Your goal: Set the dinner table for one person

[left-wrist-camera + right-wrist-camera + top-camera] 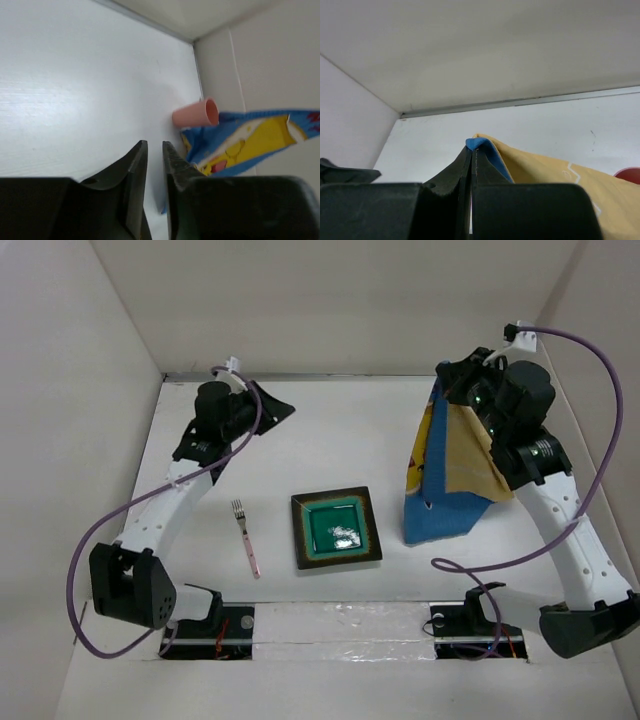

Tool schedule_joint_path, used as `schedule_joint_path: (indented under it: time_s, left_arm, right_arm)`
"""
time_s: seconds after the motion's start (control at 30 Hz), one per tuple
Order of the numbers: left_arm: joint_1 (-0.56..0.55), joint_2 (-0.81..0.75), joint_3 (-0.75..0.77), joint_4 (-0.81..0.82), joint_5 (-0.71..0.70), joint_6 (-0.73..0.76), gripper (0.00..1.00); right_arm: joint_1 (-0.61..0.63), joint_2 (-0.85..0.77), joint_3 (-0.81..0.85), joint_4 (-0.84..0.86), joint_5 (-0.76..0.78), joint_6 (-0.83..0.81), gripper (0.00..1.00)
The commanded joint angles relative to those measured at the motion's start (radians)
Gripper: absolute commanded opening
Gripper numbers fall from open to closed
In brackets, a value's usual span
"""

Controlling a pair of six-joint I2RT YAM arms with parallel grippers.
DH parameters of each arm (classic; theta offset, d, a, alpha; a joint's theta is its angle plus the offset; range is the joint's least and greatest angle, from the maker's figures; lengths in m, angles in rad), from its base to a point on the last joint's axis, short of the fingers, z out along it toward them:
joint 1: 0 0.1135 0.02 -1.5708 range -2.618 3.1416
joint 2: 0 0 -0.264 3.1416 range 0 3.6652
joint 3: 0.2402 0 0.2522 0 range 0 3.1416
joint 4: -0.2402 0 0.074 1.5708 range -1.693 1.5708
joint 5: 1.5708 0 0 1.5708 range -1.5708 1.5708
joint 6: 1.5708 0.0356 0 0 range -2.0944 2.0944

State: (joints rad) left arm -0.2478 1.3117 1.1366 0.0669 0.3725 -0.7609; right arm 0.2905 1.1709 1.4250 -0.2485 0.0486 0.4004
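The blue cartoon-printed cloth mat [440, 502] hangs lifted at the right of the white dinner table [330, 430], its lower edge on the surface and its tan underside showing. My right gripper [449, 377] is shut on the mat's top corner [479, 144]. A square green plate [337, 529] with a dark rim lies at the centre front. A pink-handled fork [246, 537] lies left of it. My left gripper [290, 411] hovers at the back left, empty, its jaws almost together [154, 144]. A pink cup [196, 114] stands upright by the mat.
White walls close in the table on the left, back and right. The cup is hidden behind the mat in the top view; its rim [627, 173] shows at the right wrist view's edge. Purple cables loop beside both arms.
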Motion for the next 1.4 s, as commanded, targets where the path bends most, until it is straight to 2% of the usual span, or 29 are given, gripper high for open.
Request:
schedule_joint_path:
  time_s: [0.0, 0.03, 0.13, 0.17, 0.23, 0.27, 0.3, 0.33, 0.4, 0.47, 0.6, 0.63, 0.67, 0.7, 0.73, 0.77, 0.8, 0.87, 0.9, 0.93, 1.03, 1.07, 1.23, 1.37]
  left_arm:
    - [-0.038, -0.043, 0.009, 0.096, 0.103, 0.037, 0.21]
    - [-0.038, -0.046, 0.000, 0.105, 0.111, 0.031, 0.31]
    - [-0.038, -0.074, -0.035, 0.097, 0.120, 0.032, 0.47]
    - [-0.038, -0.077, -0.049, 0.093, 0.135, 0.031, 0.49]
    - [-0.038, -0.081, -0.051, 0.057, 0.126, 0.046, 0.50]
    - [-0.038, -0.101, -0.049, 0.033, 0.047, 0.055, 0.50]
    - [-0.038, -0.101, -0.049, 0.033, 0.046, 0.055, 0.50]
    - [-0.018, -0.111, -0.052, 0.039, 0.025, 0.043, 0.50]
    - [0.027, -0.143, -0.054, 0.057, 0.016, 0.003, 0.51]
    - [0.027, -0.169, -0.003, 0.028, -0.075, 0.014, 0.52]
    - [0.027, -0.187, 0.071, -0.064, -0.196, 0.057, 0.55]
    - [0.027, -0.192, 0.075, -0.064, -0.242, 0.058, 0.55]
    - [0.027, -0.216, 0.059, -0.064, -0.263, 0.054, 0.56]
    - [0.027, -0.233, 0.043, -0.064, -0.291, 0.046, 0.57]
    - [0.027, -0.248, 0.023, -0.064, -0.337, 0.014, 0.63]
    - [0.027, -0.281, -0.021, -0.064, -0.348, 0.005, 0.65]
    - [0.027, -0.295, -0.044, -0.050, -0.348, 0.002, 0.66]
    - [0.027, -0.310, -0.108, -0.039, -0.320, 0.009, 0.66]
    - [0.027, -0.292, -0.144, -0.061, -0.266, 0.021, 0.64]
    - [0.027, -0.292, -0.161, -0.061, -0.265, 0.021, 0.64]
    - [0.027, -0.227, -0.246, -0.062, -0.233, 0.047, 0.60]
    - [-0.005, -0.191, -0.265, -0.061, -0.239, 0.058, 0.59]
    - [-0.028, -0.080, -0.287, -0.061, -0.286, 0.064, 0.54]
    - [-0.028, 0.009, -0.299, -0.052, -0.320, 0.060, 0.43]
  right_arm:
    - [0.039, -0.031, 0.080, 0.049, -0.021, 0.009, 0.00]
    - [0.051, -0.028, 0.103, 0.052, -0.018, 0.012, 0.00]
    - [0.097, 0.024, 0.182, 0.055, -0.004, 0.015, 0.00]
    - [0.119, 0.042, 0.205, 0.058, -0.001, 0.015, 0.00]
    - [0.134, 0.114, 0.251, 0.089, -0.010, 0.026, 0.00]
    - [0.134, 0.178, 0.338, 0.139, -0.035, 0.061, 0.00]
    - [0.134, 0.179, 0.339, 0.140, -0.041, 0.061, 0.00]
    - [0.134, 0.262, 0.388, 0.138, -0.073, 0.070, 0.00]
    - [0.144, 0.356, 0.596, 0.100, -0.110, 0.086, 0.00]
    - [0.144, 0.472, 0.803, 0.077, -0.116, 0.090, 0.00]
    - [0.144, 0.593, 1.044, 0.031, -0.174, 0.098, 0.00]
    - [0.144, 0.592, 1.039, 0.029, -0.193, 0.097, 0.00]
    - [0.144, 0.576, 1.002, 0.032, -0.211, 0.085, 0.00]
    - [0.144, 0.506, 0.838, 0.073, -0.252, 0.081, 0.00]
    - [0.144, 0.451, 0.713, 0.113, -0.265, 0.068, 0.00]
    - [0.144, 0.390, 0.571, 0.223, -0.260, 0.060, 0.00]
    - [0.154, 0.248, 0.278, 0.283, -0.206, 0.055, 0.00]
    - [0.171, 0.114, 0.012, 0.385, -0.126, 0.034, 0.00]
    - [0.185, -0.033, -0.291, 0.405, -0.016, 0.032, 0.00]
    - [0.185, -0.034, -0.294, 0.405, -0.015, 0.032, 0.00]
    - [0.173, -0.145, -0.547, 0.436, 0.017, 0.055, 0.00]
    - [0.164, -0.155, -0.586, 0.425, 0.033, 0.052, 0.00]
    - [0.154, -0.146, -0.702, 0.394, 0.115, 0.040, 0.00]
    - [0.134, -0.132, -0.724, 0.400, 0.145, 0.028, 0.00]
